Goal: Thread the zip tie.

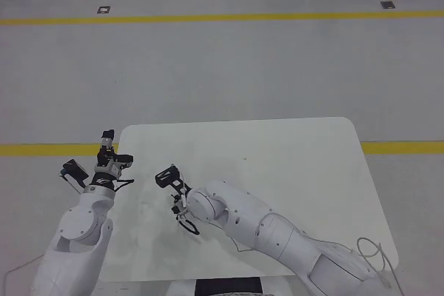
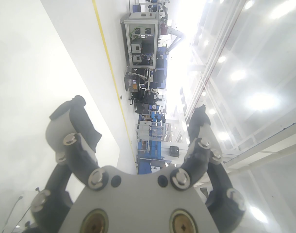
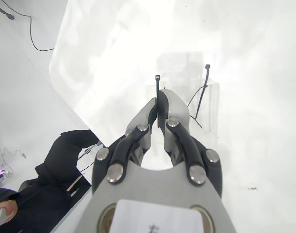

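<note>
1. The left gripper (image 2: 138, 109) hangs over the table's (image 1: 281, 148) left edge, fingers spread and empty.
2. Just right of it, the right gripper (image 3: 159, 105) pinches the zip tie (image 3: 158, 86), its head poking past the fingertips.
3. Progress looks early: the tie is grasped but no loop is formed, and its tail has not yet been fed through the head.

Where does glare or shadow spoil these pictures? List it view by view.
Left wrist view: ceiling lights flare white behind the open left gripper. Right wrist view: the glossy table shows soft grey reflections, yet the zip tie in the right gripper stands out dark. Top view: even light, no hard glare on the table.
</note>
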